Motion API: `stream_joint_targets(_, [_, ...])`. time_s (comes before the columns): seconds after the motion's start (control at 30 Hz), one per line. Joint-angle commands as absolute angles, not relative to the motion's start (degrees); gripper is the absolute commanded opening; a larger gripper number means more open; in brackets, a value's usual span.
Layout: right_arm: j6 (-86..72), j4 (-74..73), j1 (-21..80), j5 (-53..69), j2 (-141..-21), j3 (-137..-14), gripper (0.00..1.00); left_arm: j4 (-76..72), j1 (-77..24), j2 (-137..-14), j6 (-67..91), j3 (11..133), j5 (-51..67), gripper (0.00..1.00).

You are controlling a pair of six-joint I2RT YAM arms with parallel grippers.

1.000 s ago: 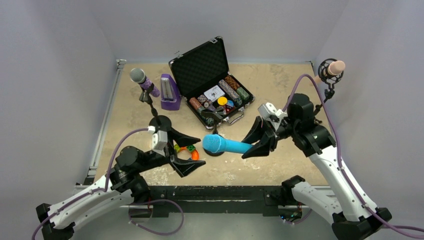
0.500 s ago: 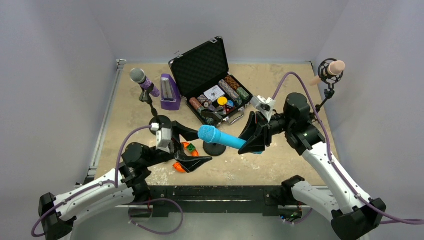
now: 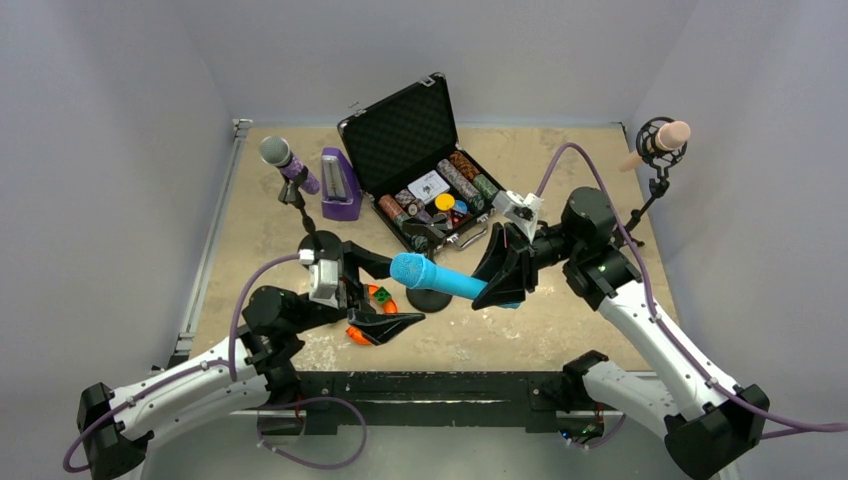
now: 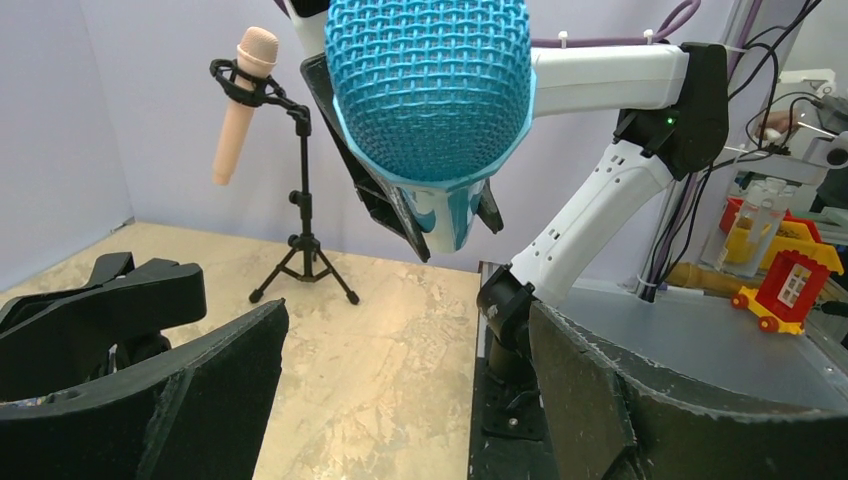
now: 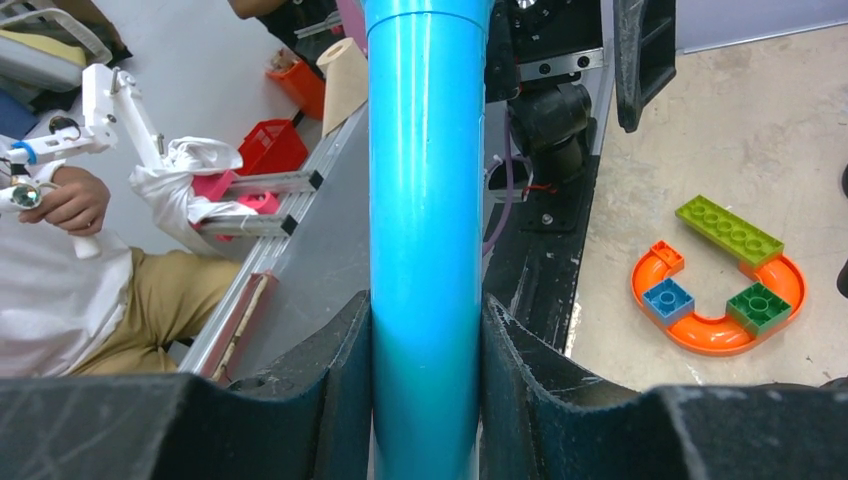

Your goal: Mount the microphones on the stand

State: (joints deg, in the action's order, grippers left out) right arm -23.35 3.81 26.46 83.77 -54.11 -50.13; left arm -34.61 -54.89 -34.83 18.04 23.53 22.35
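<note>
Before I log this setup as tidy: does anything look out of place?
Only the cyan microphone: it hangs in the right gripper, off any stand, while the purple microphone and pink microphone sit clipped in theirs.

left end effector (image 3: pixel 406 292) spread, right one (image 3: pixel 492 287) clamped

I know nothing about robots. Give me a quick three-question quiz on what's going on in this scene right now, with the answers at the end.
1. True or false: the left gripper is holding the blue microphone.
2. Which microphones already sit in stands? A) the purple microphone and the pink microphone; B) pink and blue; C) purple only.
3. Short answer: what fills the open black case?
Key: 1 false: the right gripper grips it by the handle, and the left gripper stands open. 2 A. 3 poker chips.
</note>
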Motion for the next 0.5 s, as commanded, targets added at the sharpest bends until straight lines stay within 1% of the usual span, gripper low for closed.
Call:
stream_joint_targets(0.0, [-25.4, 8.1, 27.1, 84.9, -54.4, -49.9, 0.0, -40.3, -55.3, -35.6, 15.7, 23.0, 23.0, 0.93])
stream_joint_targets(0.3, [-26.8, 10.0, 28.0, 85.7, -55.9, -50.6, 0.0, -49.2, -55.5, -40.3, 14.4, 22.7, 22.8, 0.93])
stream_joint_targets(0.47, [-27.5, 11.0, 28.2, 85.7, -56.4, -50.6, 0.0, -53.0, -55.7, -43.9, 13.5, 24.7, 24.2, 0.93])
